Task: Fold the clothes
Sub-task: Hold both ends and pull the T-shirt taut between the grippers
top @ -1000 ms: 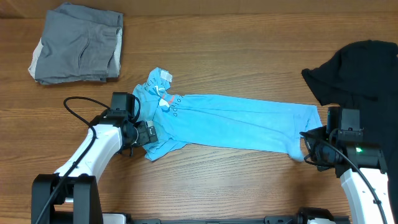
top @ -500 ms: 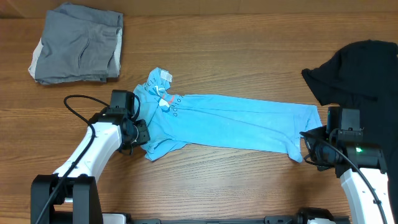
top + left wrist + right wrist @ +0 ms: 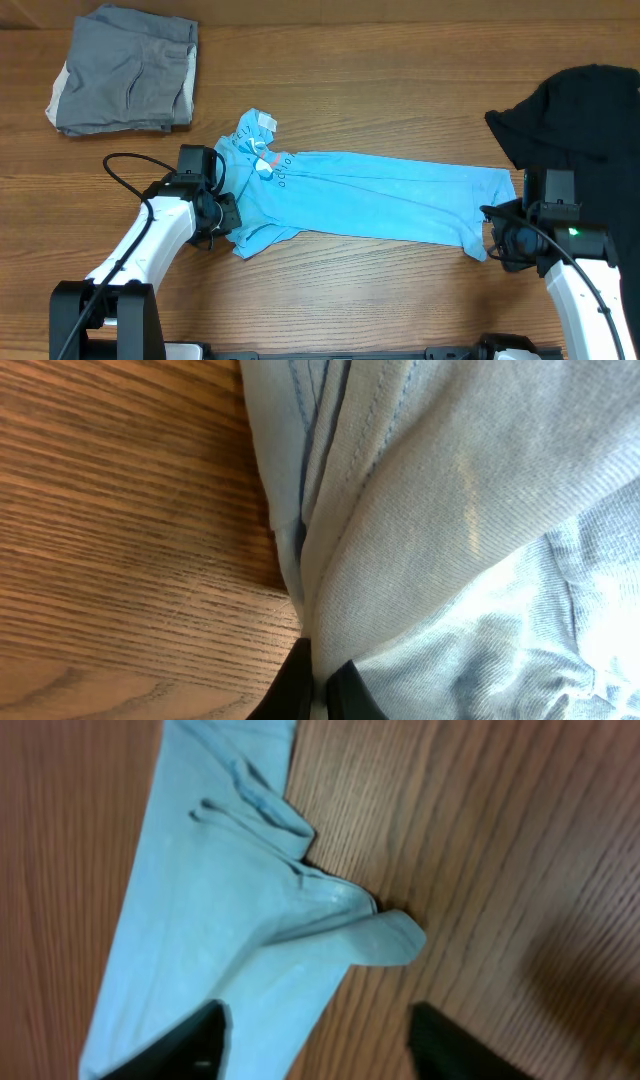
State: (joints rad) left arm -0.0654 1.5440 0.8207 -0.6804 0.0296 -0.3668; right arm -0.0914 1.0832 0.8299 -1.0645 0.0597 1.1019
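The light blue T-shirt (image 3: pixel 380 205) lies stretched out in a long band across the middle of the table, its dark lettering and pink logo at the left end. My left gripper (image 3: pixel 231 214) is shut on a pinch of that left end; in the left wrist view the fingertips (image 3: pixel 300 665) clamp a fold of the shirt (image 3: pixel 450 510). My right gripper (image 3: pixel 490 238) stands open over the shirt's right corner. In the right wrist view the gripper (image 3: pixel 315 1015) straddles the edge of the cloth (image 3: pixel 220 890), holding nothing. A black T-shirt (image 3: pixel 585 120) lies crumpled at the far right.
A folded grey garment (image 3: pixel 125 70) sits at the back left corner. The black T-shirt lies just behind the right arm. Bare wooden tabletop (image 3: pixel 400 80) lies behind the blue shirt, and more along the front edge.
My left gripper has closed from wide open onto the shirt's left end. My right gripper has opened over the right corner, which still lies on the table.
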